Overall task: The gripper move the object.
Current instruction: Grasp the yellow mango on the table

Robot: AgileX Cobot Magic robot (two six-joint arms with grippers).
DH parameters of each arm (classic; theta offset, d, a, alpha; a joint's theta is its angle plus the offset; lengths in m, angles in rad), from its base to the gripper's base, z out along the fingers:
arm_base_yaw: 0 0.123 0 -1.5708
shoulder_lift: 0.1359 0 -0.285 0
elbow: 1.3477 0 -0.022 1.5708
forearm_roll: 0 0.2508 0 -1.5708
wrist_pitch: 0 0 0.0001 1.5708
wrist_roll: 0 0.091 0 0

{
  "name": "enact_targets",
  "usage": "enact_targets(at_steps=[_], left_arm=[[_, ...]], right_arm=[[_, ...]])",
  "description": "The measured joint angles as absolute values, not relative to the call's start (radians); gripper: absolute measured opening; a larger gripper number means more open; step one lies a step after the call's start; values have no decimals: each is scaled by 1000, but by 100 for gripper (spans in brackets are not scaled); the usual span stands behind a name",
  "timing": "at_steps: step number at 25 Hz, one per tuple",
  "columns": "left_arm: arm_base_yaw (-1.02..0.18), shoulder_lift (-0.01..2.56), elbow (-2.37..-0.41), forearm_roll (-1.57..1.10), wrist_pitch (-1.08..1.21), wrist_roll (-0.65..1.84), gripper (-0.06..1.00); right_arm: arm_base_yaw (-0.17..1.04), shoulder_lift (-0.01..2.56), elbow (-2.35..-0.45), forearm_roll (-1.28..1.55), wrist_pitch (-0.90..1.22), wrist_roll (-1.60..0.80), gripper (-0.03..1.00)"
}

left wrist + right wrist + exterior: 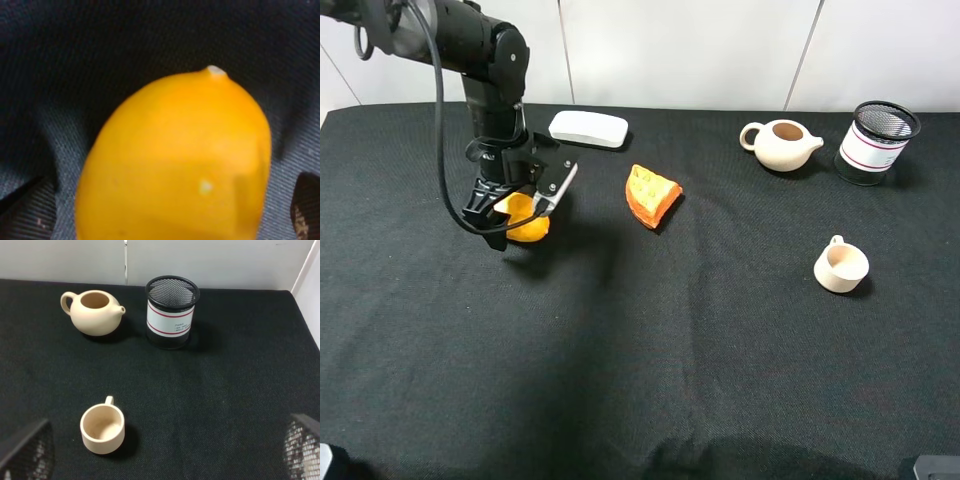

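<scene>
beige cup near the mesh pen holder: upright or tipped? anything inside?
Upright, empty. The cup stands on its base, mouth up; the right wrist view shows its bare inner bottom.

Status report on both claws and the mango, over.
Left claw open, straddling mango, not clamped. Right claw open, empty. Orange wedge beside mango, not touching.

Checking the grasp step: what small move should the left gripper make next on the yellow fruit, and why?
Probably close the left gripper on the mango: it sits centred between the open fingertips, cloth showing on both sides, so nothing grips it yet.
</scene>
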State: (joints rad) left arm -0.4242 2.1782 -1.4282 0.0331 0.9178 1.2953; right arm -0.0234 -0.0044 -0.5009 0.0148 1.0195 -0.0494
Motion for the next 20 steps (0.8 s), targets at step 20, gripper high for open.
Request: enact_targets(at_steps=[20], left_arm=[[-424,2186,-1428,44,858,1321,69]], right_arm=[[-23,-4,-501,15,1020,-49,69]])
